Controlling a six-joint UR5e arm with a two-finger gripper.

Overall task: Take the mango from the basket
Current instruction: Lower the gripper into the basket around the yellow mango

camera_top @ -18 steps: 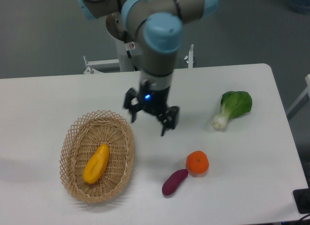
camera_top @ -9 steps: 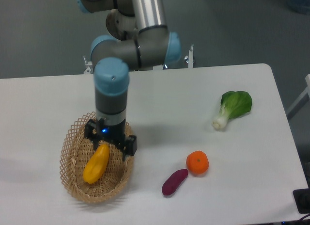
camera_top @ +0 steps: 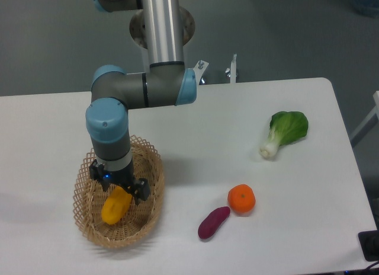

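Observation:
The yellow-orange mango (camera_top: 112, 208) lies inside the tan wicker basket (camera_top: 79, 205) at the front left of the table. My gripper (camera_top: 118, 184) points straight down into the basket, over the mango's upper end. It is open, one finger on each side of the fruit. The wrist hides the top part of the mango, and I cannot tell whether the fingers touch it.
A round tangerine (camera_top: 241, 199) and a dark purple sweet potato (camera_top: 213, 222) lie to the right of the basket. A green bok choy (camera_top: 284, 131) rests at the right side of the table. The arm's wrist (camera_top: 142, 88) hangs above the basket's far rim.
The gripper has swung from the table's middle leftward to the basket, then come down over the mango. The mango and the other produce have not moved.

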